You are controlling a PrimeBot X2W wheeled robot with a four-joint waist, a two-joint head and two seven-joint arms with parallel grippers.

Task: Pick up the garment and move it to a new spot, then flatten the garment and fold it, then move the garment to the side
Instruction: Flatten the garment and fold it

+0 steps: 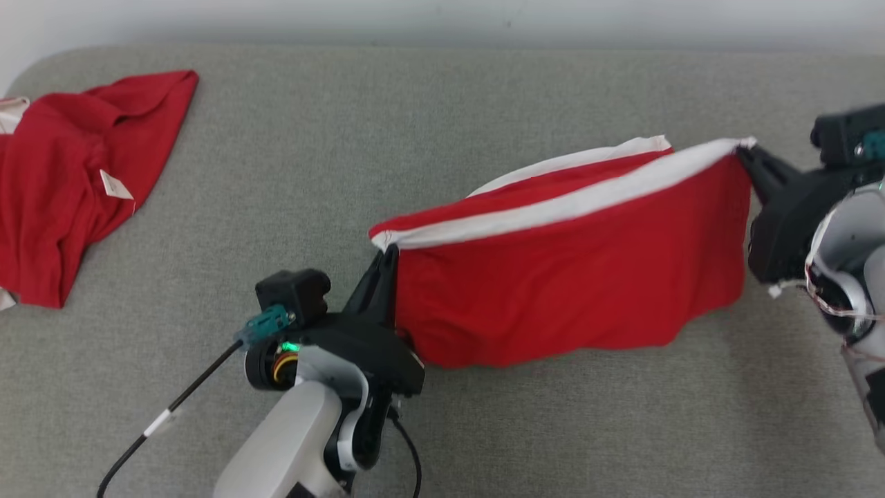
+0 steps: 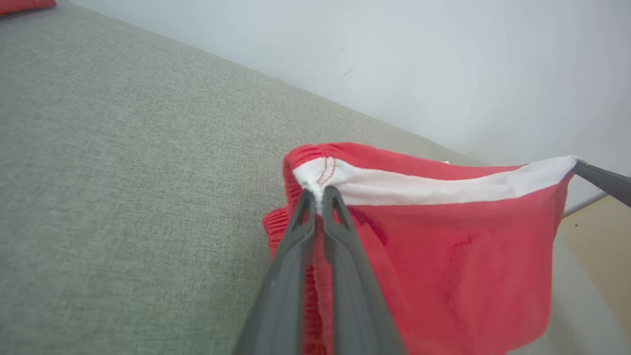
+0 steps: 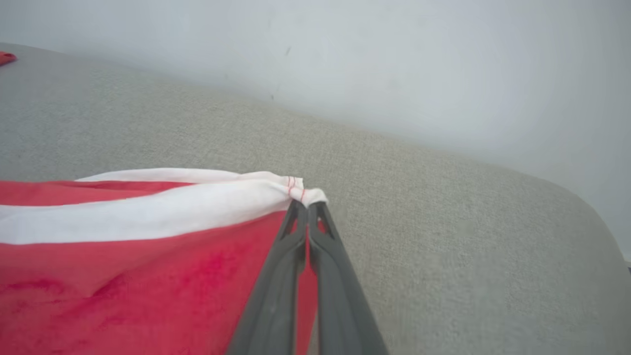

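A grey fabric-covered worktop (image 1: 290,207) takes up most of the head view. Its far edge runs straight along a pale wall (image 1: 442,17), and its far-left corner is rounded. The right wrist view shows another rounded corner at the right end. In the left wrist view the worktop's right edge drops off to a tan floor (image 2: 601,231).

The red garment (image 1: 567,290) hangs right of centre, stretched between both arms. A white band runs along its top edge. The lower hem sags toward the worktop, and whether it touches the worktop cannot be told. A second, rumpled red garment (image 1: 62,180) lies flat at the far left, well apart from the first. A broad bare stretch of grey separates the two. There is more open cloth in front of the held garment, and a bare strip behind it reaches to the wall.

The left fingers (image 1: 387,266) are pinched tight on the band's left corner, where red stitching crosses the white (image 2: 326,172). The right fingers (image 1: 750,160) are closed just as narrowly on the band's right corner, which is bunched and also carries red stitches (image 3: 292,183). The right corner sits farther back than the left.

A small white tag (image 1: 115,185) sticks out of the second garment. No writing on it can be read. No brand or print shows on either garment.
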